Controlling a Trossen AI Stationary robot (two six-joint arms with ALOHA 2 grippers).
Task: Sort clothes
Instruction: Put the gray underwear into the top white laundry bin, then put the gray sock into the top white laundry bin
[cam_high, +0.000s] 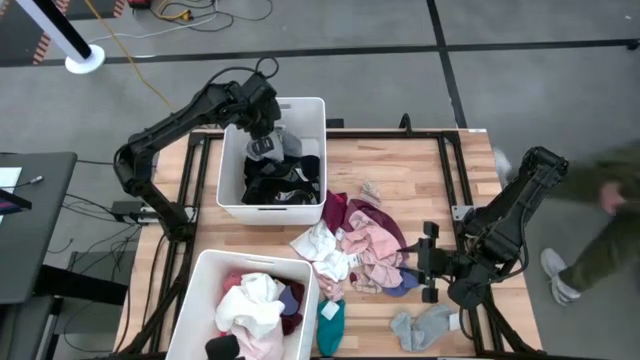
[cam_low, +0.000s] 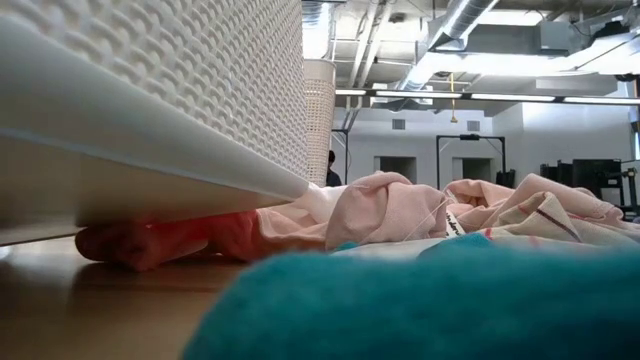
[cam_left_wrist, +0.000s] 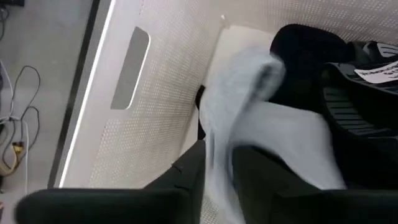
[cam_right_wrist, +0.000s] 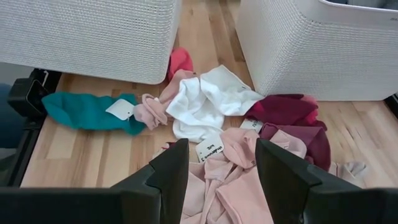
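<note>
Clothes (cam_high: 365, 245) lie in a messy heap in the middle of the high view, on the wooden table (cam_high: 420, 170), with more of them inside two white bins. The white bin (cam_high: 272, 158) at the upper middle holds black and grey things, and the light bin (cam_high: 255, 305) at the lower left holds pink and white ones. One grey sock (cam_left_wrist: 249, 118) hangs between the fingers of the left gripper (cam_high: 264, 130), right over the upper bin. Its fingers look like they are just starting to let go, but I cannot tell if the sock is free yet. The sock could catch on a finger and get pulled back out when the arm lifts. The right gripper (cam_right_wrist: 221, 165) waits at the lower right, fingers partly apart and holding nothing, aimed at the pink clothes (cam_right_wrist: 230, 180) and the white cloth (cam_right_wrist: 202, 102). A teal sock (cam_right_wrist: 84, 111) lies near the table edge and could slip off if bumped.
</note>
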